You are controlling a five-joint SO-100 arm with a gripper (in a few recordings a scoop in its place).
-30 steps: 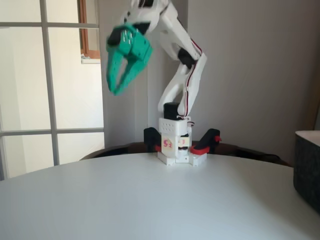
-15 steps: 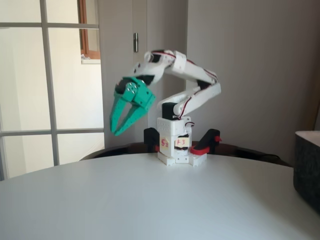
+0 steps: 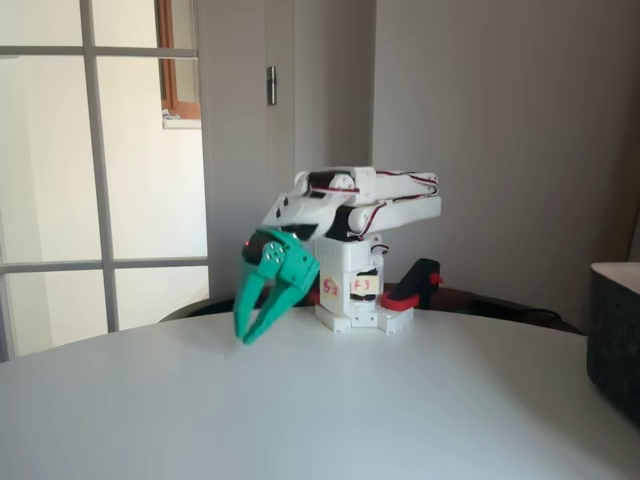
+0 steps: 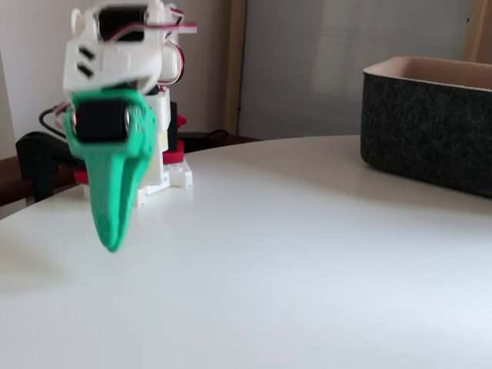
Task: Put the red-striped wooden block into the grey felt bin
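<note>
Fixed views are both showing the green plastic claw (image 3: 250, 335) pointing down, tips hanging just above the smooth white worktop (image 3: 300, 410). Its two tapered fingers are standing slightly apart, a narrow gap between them, nothing held. In the other fixed view the claw (image 4: 112, 242) is appearing edge-on and blurred, so the gap cannot be told there.

White arm (image 3: 365, 195) is lying folded flat over its boxy white base (image 3: 350, 290), which is sitting near the far edge of the worktop, red clamp parts (image 3: 400, 297) beside it.

Grey felt bin (image 4: 430, 123) is standing at the right edge of the worktop, well apart from the claw: dark fuzzy upright walls, paler top rim, rounded corner. In a fixed view only a slice of the bin (image 3: 613, 335) is showing at the right edge.

Red-striped wooden block cannot be found in either view.

Worktop has a curved far edge and is looking matte and bare between claw and bin, giving wide open room. Glazed door panes (image 3: 100, 150) are standing behind at left.
</note>
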